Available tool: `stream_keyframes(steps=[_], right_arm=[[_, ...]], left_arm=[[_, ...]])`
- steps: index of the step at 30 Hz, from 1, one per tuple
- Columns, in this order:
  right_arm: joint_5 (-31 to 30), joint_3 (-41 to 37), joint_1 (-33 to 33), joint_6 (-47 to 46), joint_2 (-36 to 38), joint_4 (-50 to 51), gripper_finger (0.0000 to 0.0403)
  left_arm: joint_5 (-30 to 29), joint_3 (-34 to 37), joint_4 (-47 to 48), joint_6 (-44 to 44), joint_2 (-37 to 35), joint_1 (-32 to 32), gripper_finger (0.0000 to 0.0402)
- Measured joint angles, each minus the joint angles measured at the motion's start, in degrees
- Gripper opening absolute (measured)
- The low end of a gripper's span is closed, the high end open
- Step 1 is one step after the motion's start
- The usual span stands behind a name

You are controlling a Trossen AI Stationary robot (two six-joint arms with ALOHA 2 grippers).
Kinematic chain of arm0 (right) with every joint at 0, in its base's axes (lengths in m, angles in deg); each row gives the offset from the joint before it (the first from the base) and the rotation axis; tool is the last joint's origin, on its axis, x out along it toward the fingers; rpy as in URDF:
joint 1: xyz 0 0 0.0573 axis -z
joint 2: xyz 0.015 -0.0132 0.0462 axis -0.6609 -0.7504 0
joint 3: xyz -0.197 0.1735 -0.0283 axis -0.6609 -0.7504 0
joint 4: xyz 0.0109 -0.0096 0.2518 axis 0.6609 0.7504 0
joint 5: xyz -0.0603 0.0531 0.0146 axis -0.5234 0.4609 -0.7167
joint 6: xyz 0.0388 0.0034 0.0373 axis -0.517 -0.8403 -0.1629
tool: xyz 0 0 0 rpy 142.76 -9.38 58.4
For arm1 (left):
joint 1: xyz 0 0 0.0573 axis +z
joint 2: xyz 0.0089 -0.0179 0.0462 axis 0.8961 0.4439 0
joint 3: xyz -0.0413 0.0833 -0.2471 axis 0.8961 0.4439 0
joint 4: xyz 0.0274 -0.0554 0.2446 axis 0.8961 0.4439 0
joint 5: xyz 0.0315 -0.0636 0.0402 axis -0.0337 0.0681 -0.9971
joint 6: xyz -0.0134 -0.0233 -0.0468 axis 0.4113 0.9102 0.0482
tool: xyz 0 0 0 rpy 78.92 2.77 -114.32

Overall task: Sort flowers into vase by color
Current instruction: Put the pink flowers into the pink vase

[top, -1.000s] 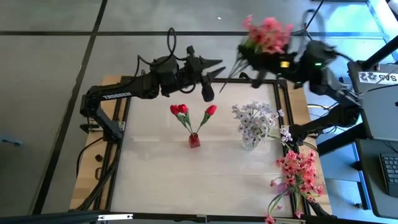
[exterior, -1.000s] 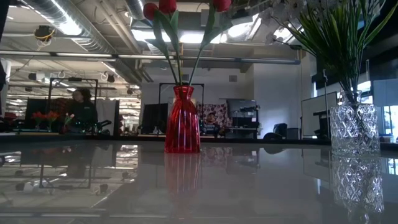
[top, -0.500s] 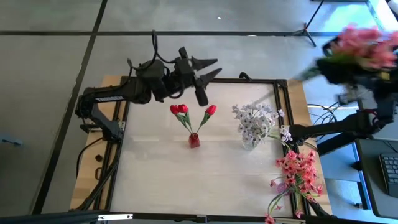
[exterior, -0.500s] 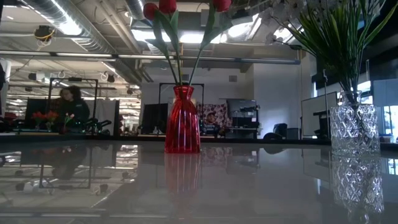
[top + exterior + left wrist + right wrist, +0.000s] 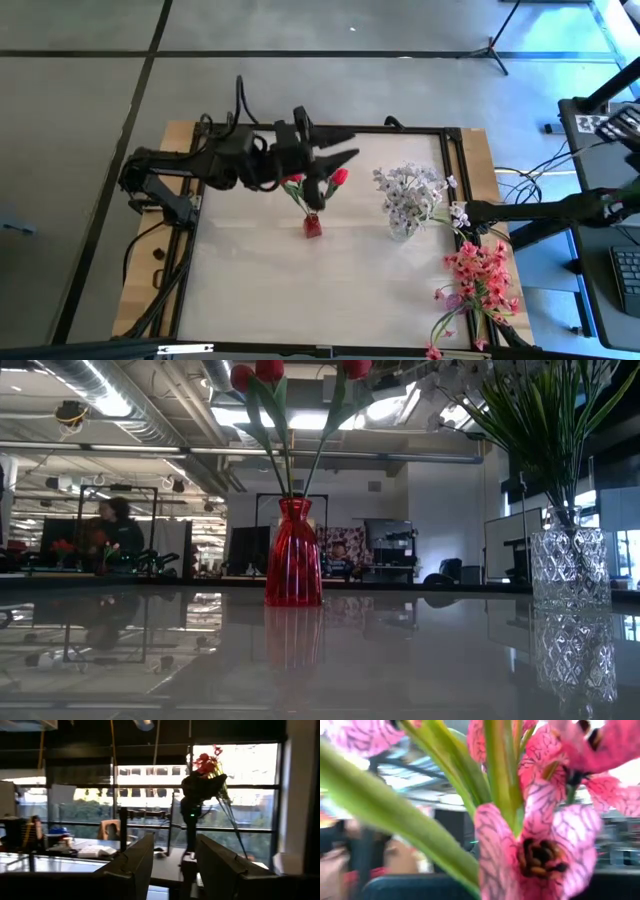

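Note:
My left gripper [image 5: 354, 143] hangs open above the table, just beyond the far side of the red tulips [image 5: 291, 178]. These stand in a small red vase [image 5: 313, 226] [image 5: 293, 555]. Whitish sprigs [image 5: 408, 188] stand in a clear glass vase [image 5: 570, 565]. More pink sprays [image 5: 482, 280] lie flat at the table's right edge. My right gripper is outside the high view. The left wrist view shows it [image 5: 200, 785] far off, carrying a pink spray [image 5: 205, 762]. Pink blossoms [image 5: 545, 845] fill the right wrist view. My right gripper holds a pink spray lifted clear, off the table's right side. The blooms [image 5: 206, 761] stand above the gripper and the stems [image 5: 231, 820] trail down below it. The gripper's own body hides where the fingers meet the stems.
A black frame [image 5: 400, 130] runs around the white table top. The right arm's lower link [image 5: 530, 210] reaches outward from the table's right side above the lying pink sprays. A person [image 5: 110, 535] sits in the room far behind the table.
My left arm has swung from the table's far edge toward the near edge, over the red tulips, its gripper staying open. My right arm has carried the pink spray from above the far right corner toward the right, out of the high view.

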Motion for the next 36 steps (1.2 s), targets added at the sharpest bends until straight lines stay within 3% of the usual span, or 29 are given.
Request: stream_keyframes(steps=[5, 9, 11, 18, 23, 32, 36], right_arm=[[12.26, -0.07, 0.00, -8.98, 0.15, -2.05, 0.0004], [18.48, -1.09, -0.02, -9.88, 0.13, 1.07, 0.0003], [20.38, -1.58, 0.00, -7.27, 0.17, 4.47, 0.0003], [18.77, -2.67, 0.11, 12.71, 5.07, 20.62, 0.0002], [21.73, -9.75, 2.00, 15.27, 9.32, 16.38, 0.0001], [35.08, -27.35, 2.89, 12.98, 13.07, 7.84, 0.0001], [36.07, -29.12, -2.83, 13.06, 14.93, 5.84, 0.0001]], left_arm=[[0.02, 0.02, 0.29, 4.09, 0.00, -2.99, 0.0141], [0.00, 0.02, 0.22, 4.60, 0.00, -5.36, 0.0141], [0.00, 0.02, 0.26, 4.66, 0.00, -6.52, 0.0141], [0.02, 0.04, 1.23, 10.18, 0.04, -8.48, 0.0141], [-4.17, 0.04, 1.19, 13.51, 0.04, -8.08, 0.0141], [-6.11, 0.07, 0.27, 18.05, 0.04, -6.37, 0.0141], [-6.10, 0.07, 0.24, 20.62, 0.04, -7.62, 0.0141]])
